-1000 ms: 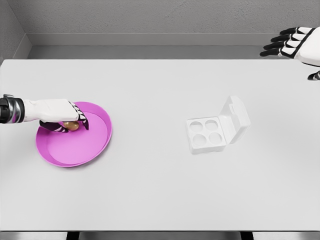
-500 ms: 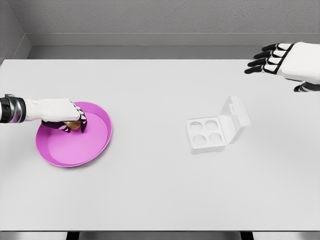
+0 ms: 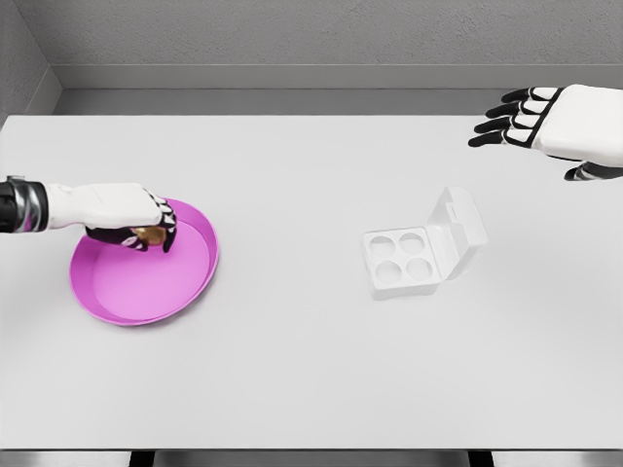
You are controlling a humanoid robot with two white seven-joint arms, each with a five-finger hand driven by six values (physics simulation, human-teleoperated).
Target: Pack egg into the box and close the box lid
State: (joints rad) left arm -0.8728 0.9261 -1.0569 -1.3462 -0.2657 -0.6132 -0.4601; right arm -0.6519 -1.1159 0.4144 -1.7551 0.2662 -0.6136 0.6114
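The left hand (image 3: 131, 216) curls its fingers around the brown egg (image 3: 149, 234) over the back of the pink plate (image 3: 146, 297). Right of centre, the white box (image 3: 414, 255) sits with its lid up. The right hand (image 3: 545, 122) hovers far right, fingers spread.

Broad bare tabletop (image 3: 292, 370) between the pink bowl (image 3: 185, 292) at left and the white box (image 3: 414, 258) right of centre, well apart. Raised pink rim all round the bowl's floor; left hand (image 3: 131, 219) over its upper part, curled round the egg (image 3: 149, 234). Box lid (image 3: 462, 229) tilted up along the far right side, blocking approach from there; four round cups open from above, front and left. Right hand (image 3: 545, 122) hanging above the far right corner, fingers spread, apart from the lid. Grey wall (image 3: 292, 39) behind the far edge.
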